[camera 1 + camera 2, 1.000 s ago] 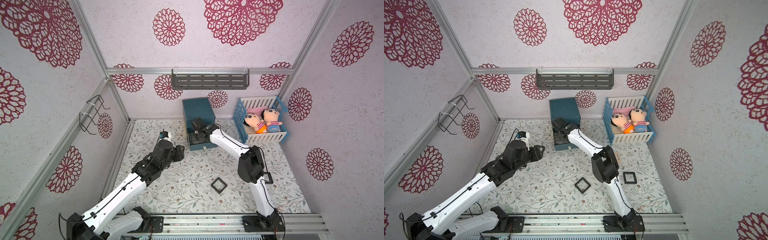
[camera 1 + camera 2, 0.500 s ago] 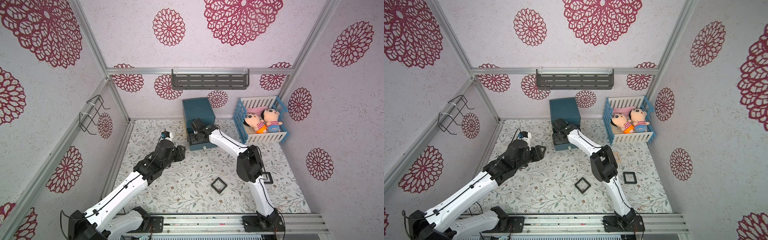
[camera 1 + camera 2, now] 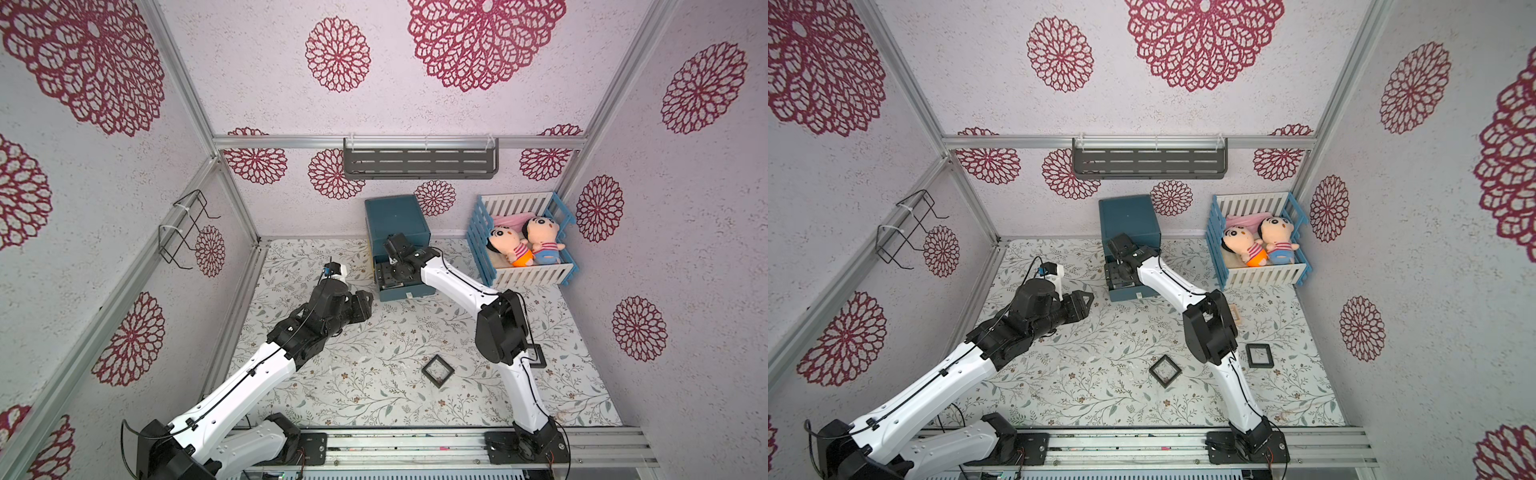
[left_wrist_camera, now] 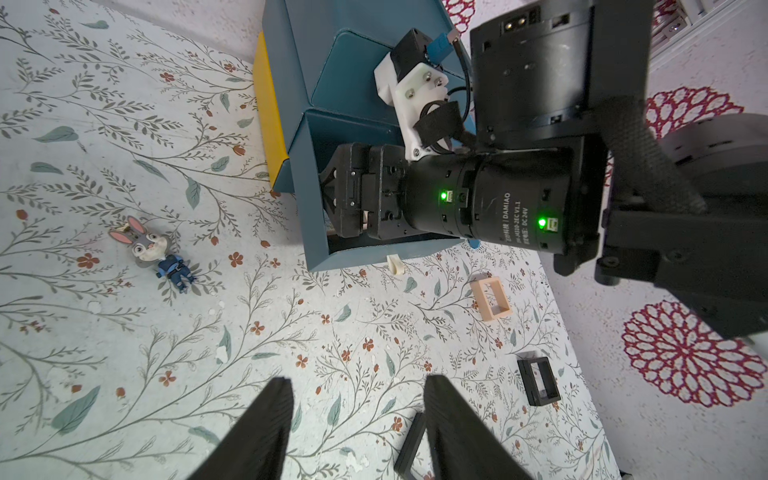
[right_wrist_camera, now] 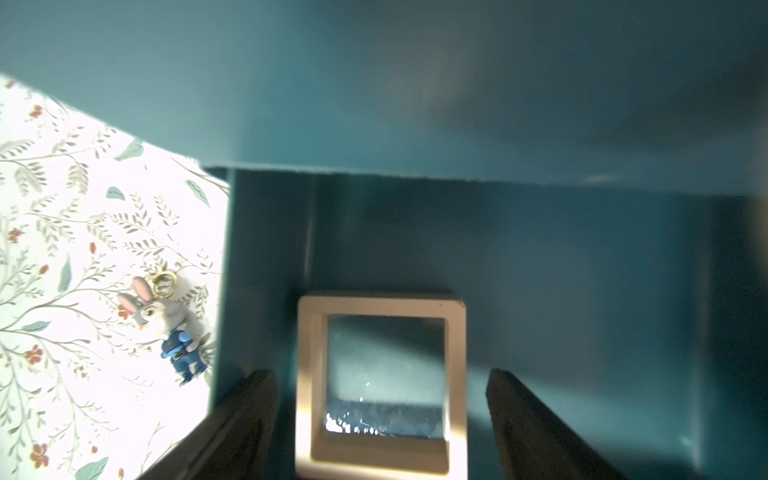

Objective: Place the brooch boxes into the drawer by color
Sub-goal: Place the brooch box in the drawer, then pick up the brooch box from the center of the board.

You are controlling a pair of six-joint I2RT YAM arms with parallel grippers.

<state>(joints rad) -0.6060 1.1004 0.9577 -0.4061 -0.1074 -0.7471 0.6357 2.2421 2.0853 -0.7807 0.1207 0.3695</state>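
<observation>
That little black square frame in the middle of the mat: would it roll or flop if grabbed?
Probably neither. The black box lies flat with straight edges, so it should slide, not roll. Its frame looks stiff, likely keeping shape. The clear centre looks thin, so pressing there might damage it.

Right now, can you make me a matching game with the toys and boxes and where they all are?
Things
1. bunny toy
2. dolls
3. pale pink box in the right wrist view
4. black boxes

Places
a. in the blue-and-white crib
b. on the flowery mat, beside the teal chest
c. out on the open mat, away from the chest
d. inside the open drawer

Pairs: 1-b, 2-a, 3-d, 4-c
</observation>
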